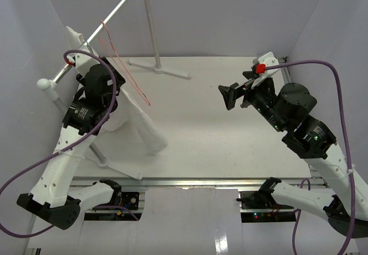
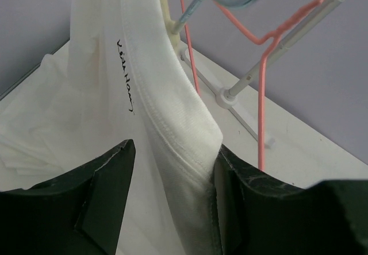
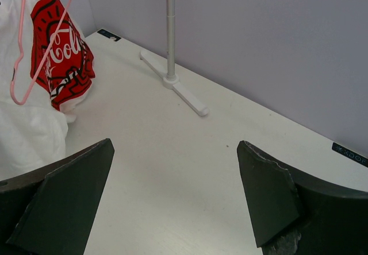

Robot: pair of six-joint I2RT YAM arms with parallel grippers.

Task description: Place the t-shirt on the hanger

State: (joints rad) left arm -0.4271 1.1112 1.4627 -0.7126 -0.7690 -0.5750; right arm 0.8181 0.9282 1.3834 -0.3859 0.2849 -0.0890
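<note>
The white t-shirt [image 1: 144,126] hangs at the left from the rack and drapes onto the table. Its red logo patch [image 3: 62,54] shows in the right wrist view. In the left wrist view its ribbed collar [image 2: 172,111] runs down between my left gripper's [image 2: 175,151] jaws, lying against the right finger, with a gap to the left one. A pale beige hanger bar [image 2: 166,11] goes into the collar. My left gripper [image 1: 113,97] is open beside the hanging cloth. My right gripper [image 1: 225,97] is open and empty above the bare table [image 3: 175,146].
A thin pink wire hanger [image 1: 123,65] hangs on the rack's slanted bar [image 1: 115,8]; it also shows in the left wrist view [image 2: 261,94]. The rack's far post and foot [image 1: 158,65] stand at the back; its near foot [image 1: 118,167] lies by the front edge.
</note>
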